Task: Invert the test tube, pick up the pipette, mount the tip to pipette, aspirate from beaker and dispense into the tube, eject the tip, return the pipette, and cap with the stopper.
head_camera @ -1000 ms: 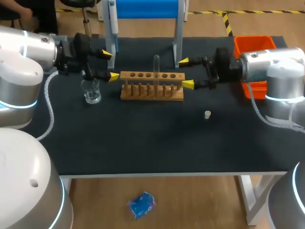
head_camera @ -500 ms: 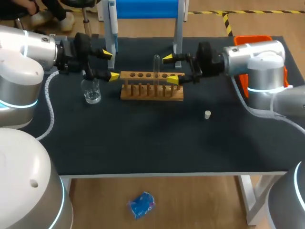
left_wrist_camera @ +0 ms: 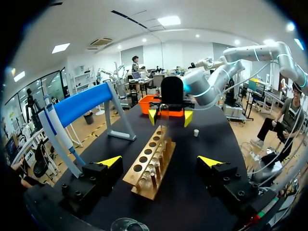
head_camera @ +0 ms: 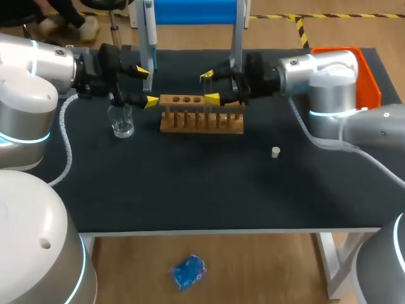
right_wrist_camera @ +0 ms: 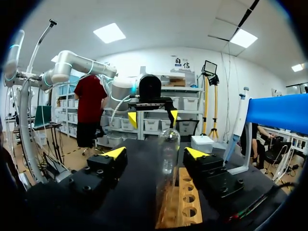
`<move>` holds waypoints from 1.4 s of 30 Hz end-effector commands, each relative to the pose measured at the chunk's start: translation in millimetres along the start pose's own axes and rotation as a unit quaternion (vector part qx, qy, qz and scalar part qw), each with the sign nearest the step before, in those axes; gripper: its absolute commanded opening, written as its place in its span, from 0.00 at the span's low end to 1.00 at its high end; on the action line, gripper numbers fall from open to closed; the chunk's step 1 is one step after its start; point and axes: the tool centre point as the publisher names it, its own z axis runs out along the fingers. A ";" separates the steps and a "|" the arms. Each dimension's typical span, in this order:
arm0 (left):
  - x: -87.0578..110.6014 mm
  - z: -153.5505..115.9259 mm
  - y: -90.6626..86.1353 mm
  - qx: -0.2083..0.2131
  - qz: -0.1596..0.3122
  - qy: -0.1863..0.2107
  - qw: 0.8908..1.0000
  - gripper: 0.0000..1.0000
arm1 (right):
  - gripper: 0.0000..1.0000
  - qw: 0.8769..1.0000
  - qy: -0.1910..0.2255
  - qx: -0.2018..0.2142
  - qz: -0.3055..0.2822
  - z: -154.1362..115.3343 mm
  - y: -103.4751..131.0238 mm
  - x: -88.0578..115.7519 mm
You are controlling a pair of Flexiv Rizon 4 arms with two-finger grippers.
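Note:
A clear test tube (head_camera: 207, 90) stands in the wooden rack (head_camera: 201, 119) with its rounded end up. My right gripper (head_camera: 209, 86) is level with the tube, one finger on each side. In the right wrist view the tube (right_wrist_camera: 167, 159) stands between the fingers with a gap on both sides, so the right gripper (right_wrist_camera: 156, 153) is open. My left gripper (head_camera: 145, 87) is open at the rack's left end, above the glass beaker (head_camera: 120, 121). The pipette (head_camera: 149, 31) hangs on the blue stand (head_camera: 190, 11). A small white stopper (head_camera: 275, 152) lies on the mat.
An orange bin (head_camera: 364, 69) stands at the table's back right, behind my right arm. The stand's legs (head_camera: 235, 60) reach down just behind the rack. The left wrist view shows the rack (left_wrist_camera: 151, 163) running away from the left gripper (left_wrist_camera: 160, 161), with the beaker's rim (left_wrist_camera: 127, 224) beneath it.
My right arm has swung left along the rack until its fingers straddle the tube, and they have drawn a little closer together. The left arm has stayed still.

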 end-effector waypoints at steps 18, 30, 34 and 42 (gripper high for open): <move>-1.2 -0.5 0.0 -0.001 0.000 0.002 1.000 1.00 | 0.00 1.000 -0.002 -0.004 -0.004 0.0 -1.4 -3.7; -1.2 -0.5 0.0 -0.001 0.000 0.002 1.000 1.00 | 0.00 1.000 0.003 -0.001 -0.005 -2.1 9.8 -4.1; -1.2 -0.5 0.0 -0.001 0.000 0.002 1.000 1.00 | 0.00 1.000 0.006 -0.001 -0.004 -3.5 17.0 -3.4; -1.2 -0.5 0.0 -0.001 0.000 0.002 1.000 1.00 | 0.00 1.000 0.012 0.003 -0.006 -4.4 29.9 -3.2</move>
